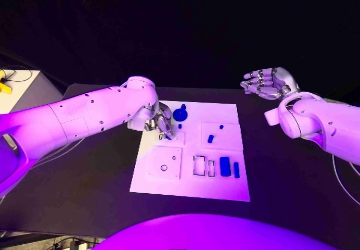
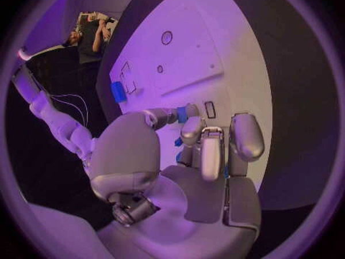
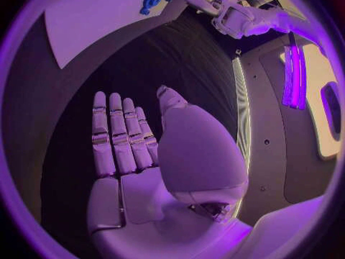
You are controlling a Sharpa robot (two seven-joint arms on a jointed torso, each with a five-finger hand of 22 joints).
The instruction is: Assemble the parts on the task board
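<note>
The left hand's (image 1: 156, 123) fingers (image 2: 213, 155) are curling inward and seem to be pinching a small blue part (image 2: 183, 114) against the thumb, just above the board (image 1: 225, 112), at about ten o'clock from the board's centre in the head view. The grip itself is partly hidden, so how firm it is cannot be told.

The right hand (image 1: 267, 82) is hovering well off the board at about two o'clock, its fingers (image 3: 115, 135) stretching out straight, side by side, thumb apart, holding nothing.

As a judgement, the step in hand is picking or seating this small part near the round blue knob (image 1: 180, 114) at eleven o'clock. The next move probably calls for lining it up over its socket and pressing down.

Other blue parts (image 1: 225, 166) are lying at five o'clock, one peg (image 1: 210, 138) near centre.
</note>
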